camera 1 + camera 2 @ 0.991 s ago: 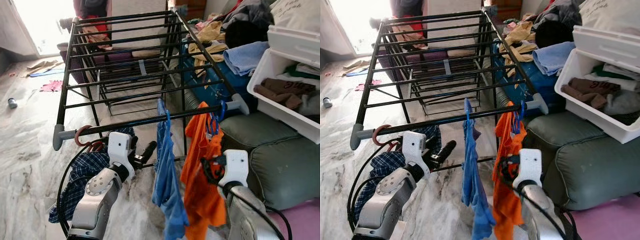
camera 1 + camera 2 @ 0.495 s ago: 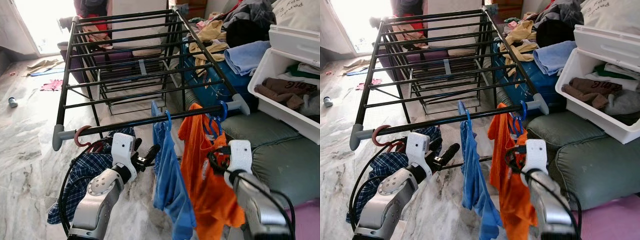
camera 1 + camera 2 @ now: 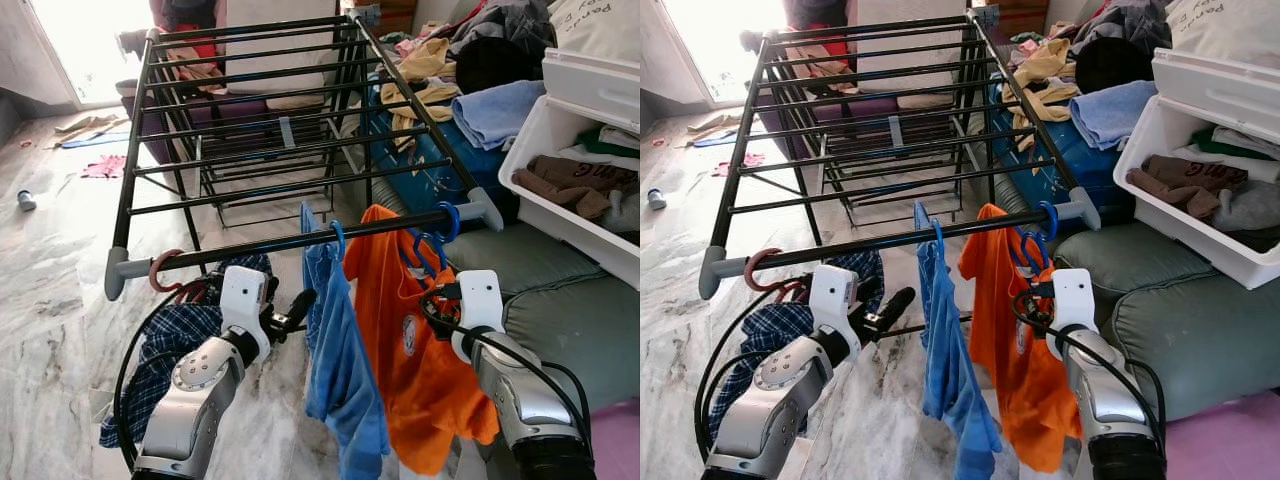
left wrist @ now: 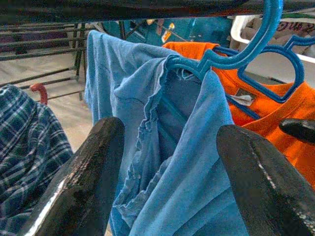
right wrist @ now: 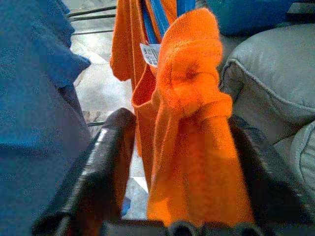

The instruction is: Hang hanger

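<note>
Black drying rack (image 3: 250, 110) spans the upper scene, 10 to 2 o'clock; its front rail (image 3: 290, 243) crosses the centre. White bin (image 3: 560, 225) of folded clothes at 3 o'clock, grey cushion (image 3: 585, 320) below it.

Orange shirt (image 3: 420, 370) hangs at 5 o'clock on a blue hanger (image 3: 428, 245), hook over the front rail near its right end cap. Blue shirt (image 3: 340, 370) hangs just left of it on its own blue hanger (image 4: 231, 56), hook also on the rail. Plaid shirt (image 3: 160, 350) droops at 8 o'clock under a red hook (image 3: 163, 270).

Right gripper (image 5: 172, 147): fingers apart, orange fabric bunched between them; no clamp evident, though cloth brushes the inner faces. Left gripper (image 4: 167, 162): fingers spread wide, blue shirt hanging just beyond the fingertips, not pinched.

Judgement: hanger looks seated, task near done.

Risks:
- Orange cloth snagging on a right finger as the arm backs off, dragging the hook along or off the rail.
- Hook sits close to the rail's end; a sideways tug could slide it toward the cap.
- Left fingers pushing forward could catch the blue shirt and unseat its hanger.
</note>
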Motion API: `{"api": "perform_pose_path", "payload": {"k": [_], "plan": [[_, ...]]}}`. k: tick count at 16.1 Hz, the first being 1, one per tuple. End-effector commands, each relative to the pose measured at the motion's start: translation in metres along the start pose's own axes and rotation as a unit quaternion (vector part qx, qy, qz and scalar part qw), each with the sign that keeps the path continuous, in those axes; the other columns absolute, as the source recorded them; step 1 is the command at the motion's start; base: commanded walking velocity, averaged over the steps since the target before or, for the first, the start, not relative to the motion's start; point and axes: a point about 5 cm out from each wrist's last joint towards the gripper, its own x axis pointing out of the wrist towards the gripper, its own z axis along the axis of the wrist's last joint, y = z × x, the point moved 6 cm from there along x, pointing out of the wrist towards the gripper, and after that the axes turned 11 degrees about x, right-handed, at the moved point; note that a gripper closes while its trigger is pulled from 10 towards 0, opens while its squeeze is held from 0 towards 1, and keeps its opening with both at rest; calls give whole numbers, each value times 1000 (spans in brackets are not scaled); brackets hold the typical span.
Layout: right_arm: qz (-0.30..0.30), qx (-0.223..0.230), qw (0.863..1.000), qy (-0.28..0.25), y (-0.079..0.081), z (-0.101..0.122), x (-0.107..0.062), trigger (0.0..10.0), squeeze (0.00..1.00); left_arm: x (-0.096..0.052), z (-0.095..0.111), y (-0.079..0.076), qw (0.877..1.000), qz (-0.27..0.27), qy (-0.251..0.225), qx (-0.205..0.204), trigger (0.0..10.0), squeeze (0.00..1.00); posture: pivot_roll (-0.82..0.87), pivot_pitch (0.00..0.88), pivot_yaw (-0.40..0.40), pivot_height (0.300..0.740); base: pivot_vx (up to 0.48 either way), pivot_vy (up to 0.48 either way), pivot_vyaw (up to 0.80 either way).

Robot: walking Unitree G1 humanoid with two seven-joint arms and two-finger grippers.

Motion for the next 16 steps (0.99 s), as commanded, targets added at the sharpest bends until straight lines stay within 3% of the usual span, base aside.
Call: {"api": "perform_pose_path", "payload": {"k": [1, 6, 16], "plan": [[13, -7, 1000, -4, 3, 6, 2, 0, 0, 0, 0, 6, 1000, 9, 4, 9, 10000, 0, -111, 18, 29, 740, 0, 0, 0], [17, -34, 999, -10, 1, 7, 1, 0, 0, 3, 0, 2, 1000, 3, 4, 11, 10000, 0, -121, 15, 28, 740, 0, 0, 0], [19, -38, 999, -14, 4, 5, 3, 0, 0, 5, 0, 2, 1000, 4, 5, 10, 10000, 0, -119, 14, 26, 740, 0, 0, 0]]}}
